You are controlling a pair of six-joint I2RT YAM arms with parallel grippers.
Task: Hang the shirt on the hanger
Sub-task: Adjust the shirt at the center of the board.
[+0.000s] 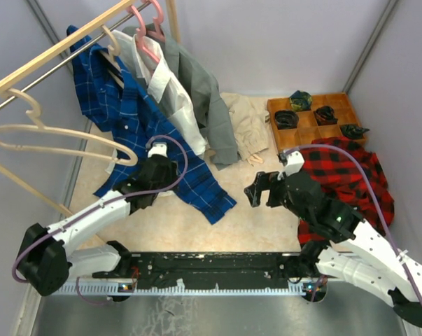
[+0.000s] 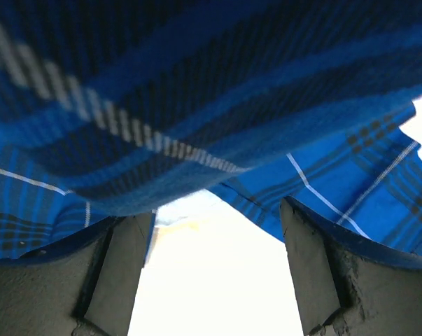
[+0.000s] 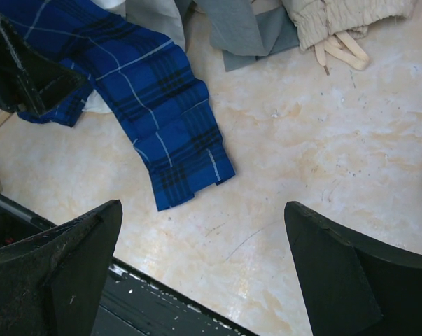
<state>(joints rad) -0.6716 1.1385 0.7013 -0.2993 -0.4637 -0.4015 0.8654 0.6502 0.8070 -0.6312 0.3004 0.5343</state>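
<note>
A white shirt [image 1: 170, 94] and a grey garment [image 1: 207, 98] hung side by side on pink hangers [image 1: 142, 28]. On the tabletop [image 1: 266, 224] lay a crumpled beige cloth [image 1: 247, 126] and a wooden compartment tray [image 1: 310, 124] holding dark rolled bundles [image 1: 286, 119]. A red-and-black plaid shirt [image 1: 343, 175] lay just beside the tray.

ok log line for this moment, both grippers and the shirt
left gripper open, under shirt fabric | right gripper open, empty, above table | shirt hanging, lower end on table

The shirt [image 1: 137, 115] is royal blue with thin white checks; the plaid shirt [image 1: 343, 175] is red-and-black; the counter [image 1: 197, 231] is mottled cream.
</note>
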